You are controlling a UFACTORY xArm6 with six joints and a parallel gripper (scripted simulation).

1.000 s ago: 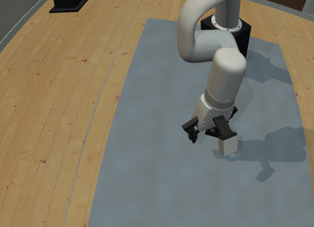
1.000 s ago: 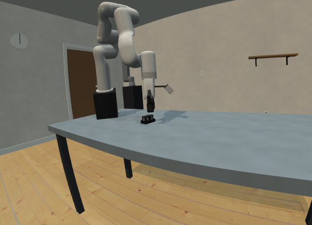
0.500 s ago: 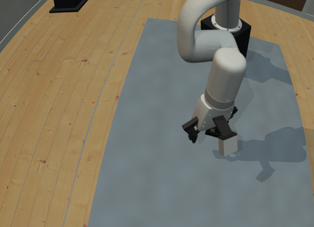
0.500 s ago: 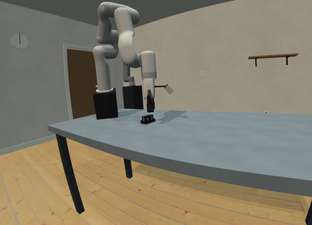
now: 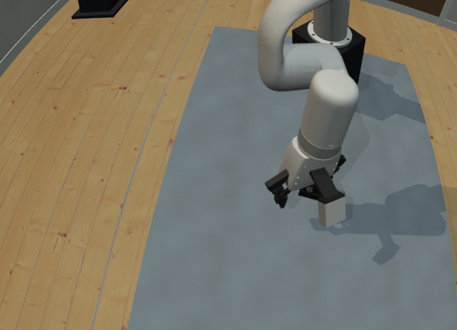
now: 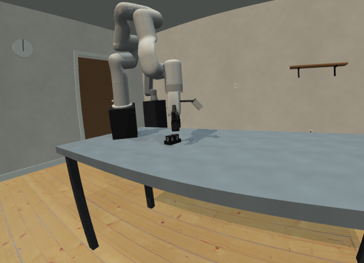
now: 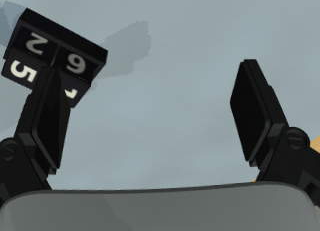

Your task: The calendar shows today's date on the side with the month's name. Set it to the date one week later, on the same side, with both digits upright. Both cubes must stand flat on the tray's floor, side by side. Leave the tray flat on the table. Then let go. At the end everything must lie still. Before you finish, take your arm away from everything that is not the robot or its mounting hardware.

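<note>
The calendar's black tray (image 5: 308, 194) (image 6: 168, 143) (image 7: 65, 38) stands on the table with two black cubes side by side in it. In the wrist view one cube (image 7: 36, 42) shows a 2 and the other cube (image 7: 76, 63) shows a 6. Adjoining faces show a 5 and a partly hidden digit, maybe a 1. The exterior view shows a 2, a 6 and a 2 on cube faces. No month name is readable. My gripper (image 6: 175, 129) (image 7: 149, 82) is wide open and empty above the calendar; the left finger in the wrist view covers part of the near faces.
The blue-grey table (image 5: 221, 245) (image 6: 264, 160) carries the arm's black base (image 5: 355, 61) (image 6: 123, 123) at the back. A pale box (image 5: 332, 212) (image 6: 197, 103) on a dark bracket sticks out from the wrist. Arm shadows fall across the table beside the calendar.
</note>
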